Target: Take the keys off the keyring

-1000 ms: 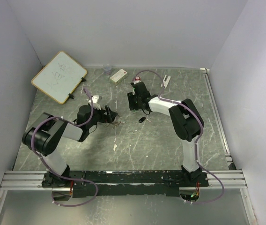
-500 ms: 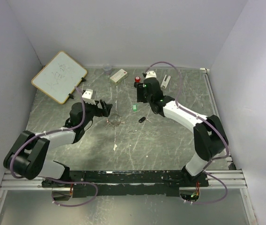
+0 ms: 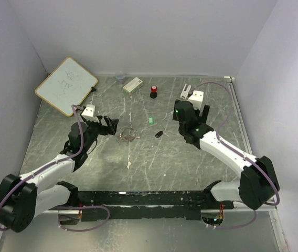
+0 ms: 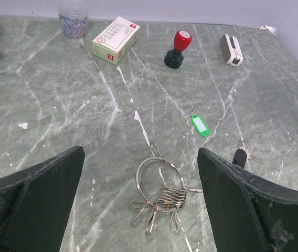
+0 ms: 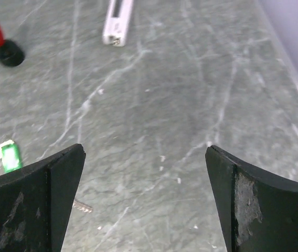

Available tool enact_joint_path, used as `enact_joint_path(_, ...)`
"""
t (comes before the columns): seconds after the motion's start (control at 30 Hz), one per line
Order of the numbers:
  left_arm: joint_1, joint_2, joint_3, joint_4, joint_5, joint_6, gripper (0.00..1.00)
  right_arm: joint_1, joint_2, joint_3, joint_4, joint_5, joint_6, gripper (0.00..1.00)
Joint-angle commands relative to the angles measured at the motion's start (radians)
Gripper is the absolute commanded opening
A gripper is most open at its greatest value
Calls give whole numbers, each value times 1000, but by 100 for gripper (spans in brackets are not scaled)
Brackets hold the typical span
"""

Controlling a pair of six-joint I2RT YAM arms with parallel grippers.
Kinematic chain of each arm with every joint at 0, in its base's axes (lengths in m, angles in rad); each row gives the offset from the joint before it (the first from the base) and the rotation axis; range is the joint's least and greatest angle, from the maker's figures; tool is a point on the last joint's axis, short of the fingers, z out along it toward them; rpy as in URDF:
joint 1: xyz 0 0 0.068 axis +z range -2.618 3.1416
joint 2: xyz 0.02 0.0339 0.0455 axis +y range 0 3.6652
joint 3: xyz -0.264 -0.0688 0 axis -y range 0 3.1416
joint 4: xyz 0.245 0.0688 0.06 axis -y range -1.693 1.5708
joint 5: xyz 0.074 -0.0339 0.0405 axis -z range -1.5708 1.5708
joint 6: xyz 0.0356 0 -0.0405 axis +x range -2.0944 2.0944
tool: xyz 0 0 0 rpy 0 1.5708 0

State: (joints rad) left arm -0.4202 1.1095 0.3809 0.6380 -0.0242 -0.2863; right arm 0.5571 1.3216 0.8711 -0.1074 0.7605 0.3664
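The keyring, a silver loop with a bunch of small wire loops, lies flat on the marble table, lower than my left gripper's open jaws. In the top view the keyring lies just right of the left gripper. A green-headed key and a black-headed key lie loose on the table, apart from the ring. My right gripper is open and empty, right of both keys. Its wrist view shows the green key at the far left, outside the jaws.
A red-and-black knob stamp, a small cardboard box, a jar and a white clip-like item stand along the back. A whiteboard leans at the back left. White walls close the table on three sides.
The right gripper opened, left the green key on the table and drew back to the right. The left arm pulled back to the left, away from the keyring.
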Motion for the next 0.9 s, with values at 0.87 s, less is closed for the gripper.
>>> enact_joint_path(0.87,2,-275,-68,-200,-129,3,100,-3,-212,1,-924,638,945,100)
